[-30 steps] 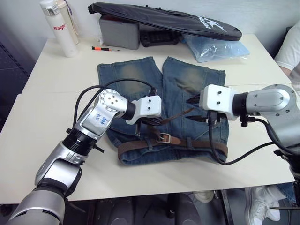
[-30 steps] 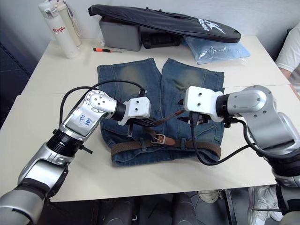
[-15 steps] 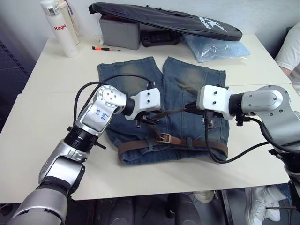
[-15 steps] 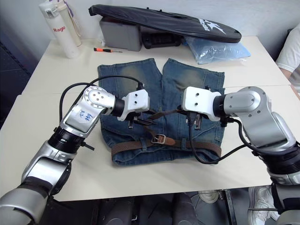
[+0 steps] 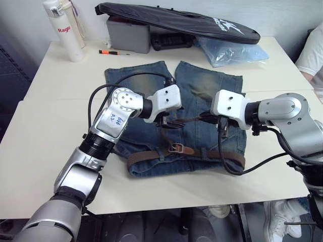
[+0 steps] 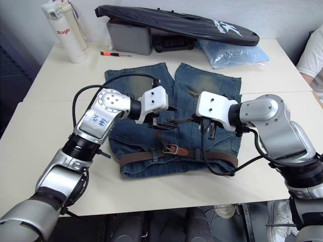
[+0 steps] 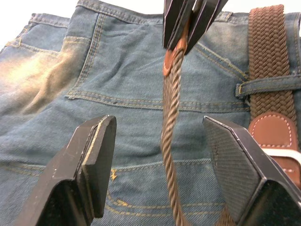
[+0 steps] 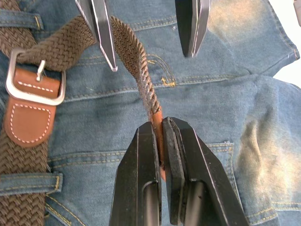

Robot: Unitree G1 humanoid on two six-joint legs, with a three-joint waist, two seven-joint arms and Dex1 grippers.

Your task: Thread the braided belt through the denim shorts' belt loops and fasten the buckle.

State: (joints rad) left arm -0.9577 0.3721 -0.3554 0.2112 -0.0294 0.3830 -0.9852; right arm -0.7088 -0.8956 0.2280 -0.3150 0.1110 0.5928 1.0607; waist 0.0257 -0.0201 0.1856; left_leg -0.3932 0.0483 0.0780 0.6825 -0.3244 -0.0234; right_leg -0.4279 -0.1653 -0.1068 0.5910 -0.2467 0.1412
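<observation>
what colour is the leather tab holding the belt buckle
Tan-brown leather tab with pale white stitching, behind the silver buckle; clearest in the right wrist view.

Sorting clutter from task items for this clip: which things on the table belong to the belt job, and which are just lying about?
In the job:
- brown woven braided belt
- faded blue denim shorts
- silver-grey rectangular metal buckle
- right gripper, jaws shut on the belt's leather tip
- left gripper, jaws open

Lying about:
- white bottle
- long black bag
- grey box
- clear plastic bag
- red-handled screwdriver
</observation>
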